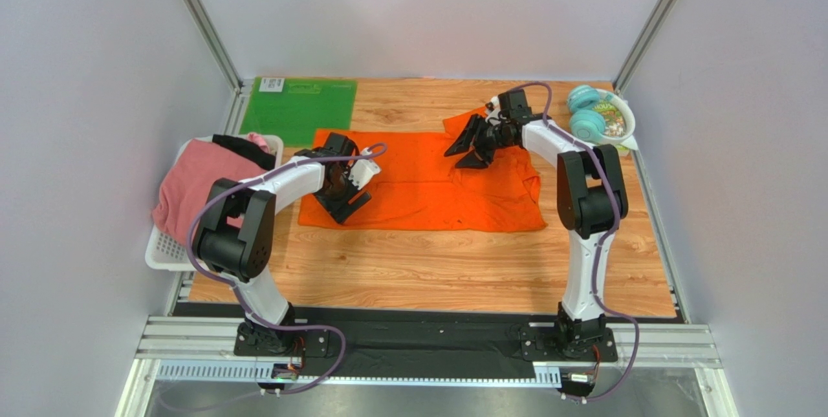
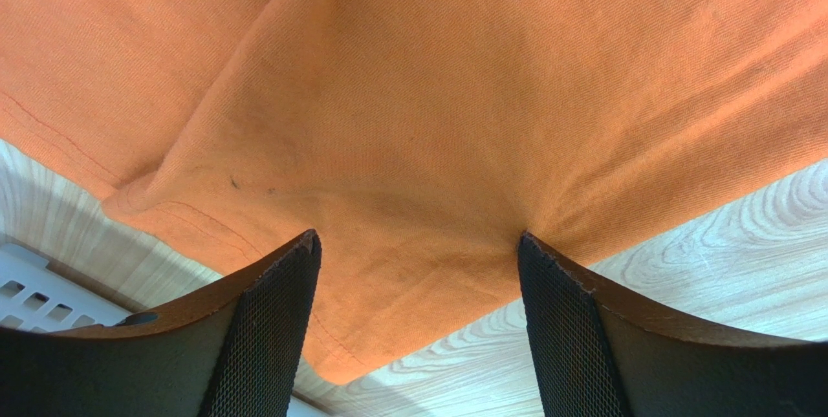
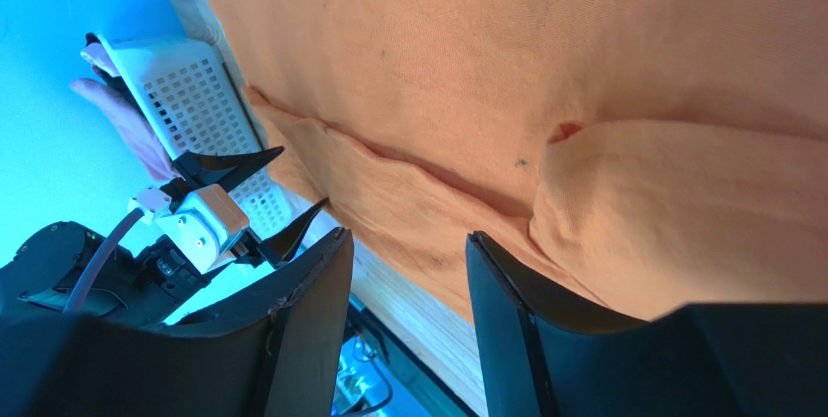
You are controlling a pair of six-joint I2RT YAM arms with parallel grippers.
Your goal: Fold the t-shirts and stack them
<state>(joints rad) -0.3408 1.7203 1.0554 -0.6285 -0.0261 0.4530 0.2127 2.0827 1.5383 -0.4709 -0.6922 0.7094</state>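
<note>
Left pincer (image 2: 418, 237) hangs low over the near left corner of the orange shirt (image 1: 428, 184), its jaws spread wide with nothing caught between them. From its wrist view the cloth fills most of the picture. The corner's hem comes to a point just below the gap, with bare wood of the table (image 1: 437, 272) beyond it.

Right pincer (image 3: 406, 236) sits over the far side of the same shirt, right of its middle. Its jaws stand apart too, released and gripping nothing I can see. In its wrist view a rounded flap of orange cloth lies folded over the body of the shirt, with a long crease running off toward the left arm.

That orange shirt lies spread across the middle of the table, wider than it is deep, rumpled along its right edge. One small orange tip pokes out at the far side beside the right pincer.

At the left edge of the table sits a white basket (image 1: 160, 252). The pink shirt (image 1: 194, 189) is heaped in it, and the black shirt (image 1: 243, 150) lies bunched at its far end.

A green mat (image 1: 296, 107) lies flat at the far left. A bowl (image 1: 622, 112) rests in the far right corner.
</note>
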